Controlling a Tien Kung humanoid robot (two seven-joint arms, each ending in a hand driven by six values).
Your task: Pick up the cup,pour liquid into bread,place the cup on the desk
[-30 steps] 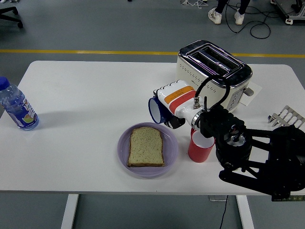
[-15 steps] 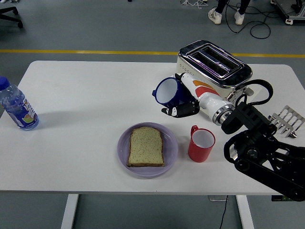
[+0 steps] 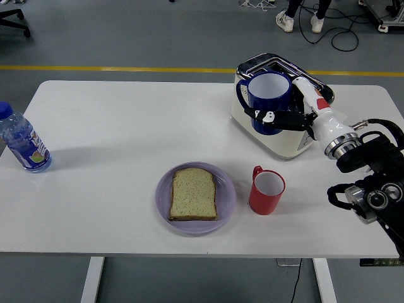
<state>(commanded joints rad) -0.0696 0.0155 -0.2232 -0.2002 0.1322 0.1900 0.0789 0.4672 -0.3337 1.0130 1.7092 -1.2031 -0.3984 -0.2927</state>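
Observation:
My right hand [image 3: 283, 117] is shut on a dark blue cup [image 3: 268, 102] with a white inside. It holds the cup upright in the air in front of the toaster [image 3: 303, 142], well right of and behind the bread. A slice of bread [image 3: 194, 194] lies on a lilac plate [image 3: 225, 203] near the table's front edge. A red cup [image 3: 266, 190] stands upright on the table just right of the plate. The left arm is out of view.
A cream and chrome toaster stands at the back right, partly hidden by the blue cup. A water bottle [image 3: 21, 141] stands at the far left. A metal rack [image 3: 379, 153] lies at the right edge. A person's feet [image 3: 298, 21] show at the top.
My right hand has swung the blue cup from a tilted pose over the plate's right side up and back to the right. The cup is now upright in front of the toaster.

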